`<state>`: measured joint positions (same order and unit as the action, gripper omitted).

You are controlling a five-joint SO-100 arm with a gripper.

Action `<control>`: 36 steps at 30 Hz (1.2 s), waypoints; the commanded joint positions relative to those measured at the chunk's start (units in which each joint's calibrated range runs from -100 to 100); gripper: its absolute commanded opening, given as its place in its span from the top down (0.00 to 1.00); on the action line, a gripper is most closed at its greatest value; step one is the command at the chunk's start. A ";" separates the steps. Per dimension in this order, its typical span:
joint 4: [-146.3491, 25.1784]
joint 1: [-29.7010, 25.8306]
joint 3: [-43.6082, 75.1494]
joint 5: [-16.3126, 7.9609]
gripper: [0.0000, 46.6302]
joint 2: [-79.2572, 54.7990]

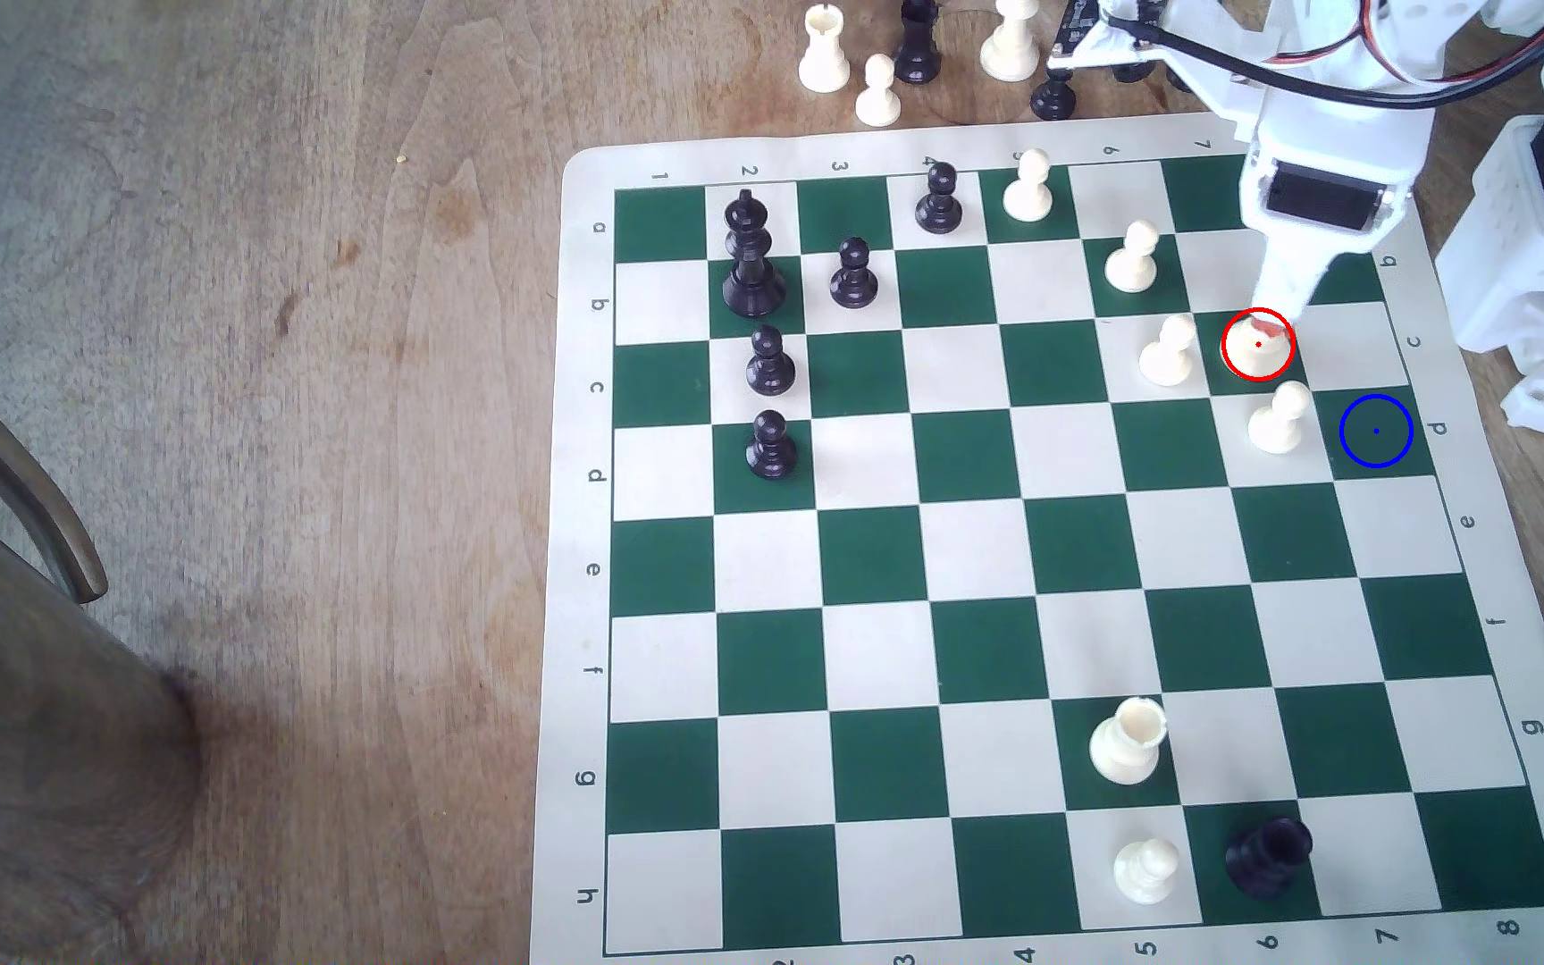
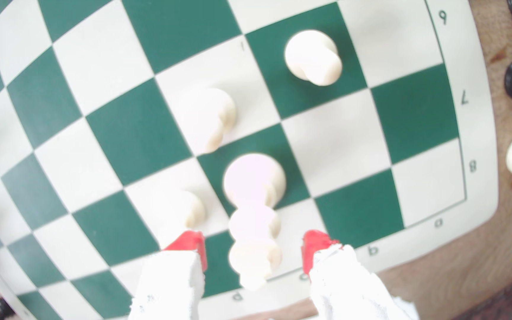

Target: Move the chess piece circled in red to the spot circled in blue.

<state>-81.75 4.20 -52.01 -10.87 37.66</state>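
Note:
The chess piece circled in red (image 1: 1257,350), a tall cream piece, stands on a green square near the board's far right corner in the exterior view, its upper part hidden under my white arm. My gripper (image 1: 1277,314) hangs right over it. The wrist view looks down the piece (image 2: 253,197), and my gripper (image 2: 252,249) is open, its red-tipped fingers (image 2: 188,244) flanking the crown with a gap on each side. The spot circled in blue (image 1: 1376,431) is a bare green square one row nearer and one column to the exterior view's right.
Cream pawns crowd the piece: one (image 1: 1167,351) beside it, one (image 1: 1279,419) between it and the blue spot, another (image 1: 1132,258) further back. Black pieces (image 1: 752,255) stand on the board's left. A cream rook (image 1: 1128,742) and black rook (image 1: 1268,854) sit near the front. Captured pieces (image 1: 880,88) lie beyond the board.

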 commanded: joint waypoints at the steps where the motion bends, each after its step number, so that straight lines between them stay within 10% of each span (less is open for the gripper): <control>1: 1.16 -0.10 -0.85 0.10 0.68 -0.40; 23: 2.64 -1.35 -2.57 -0.44 0.75 -0.57; 29: 2.56 -1.66 -2.57 -0.49 1.00 -0.23; 36: -1.70 -3.23 2.60 -0.63 1.00 2.32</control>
<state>-80.32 2.21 -54.90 -11.16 36.99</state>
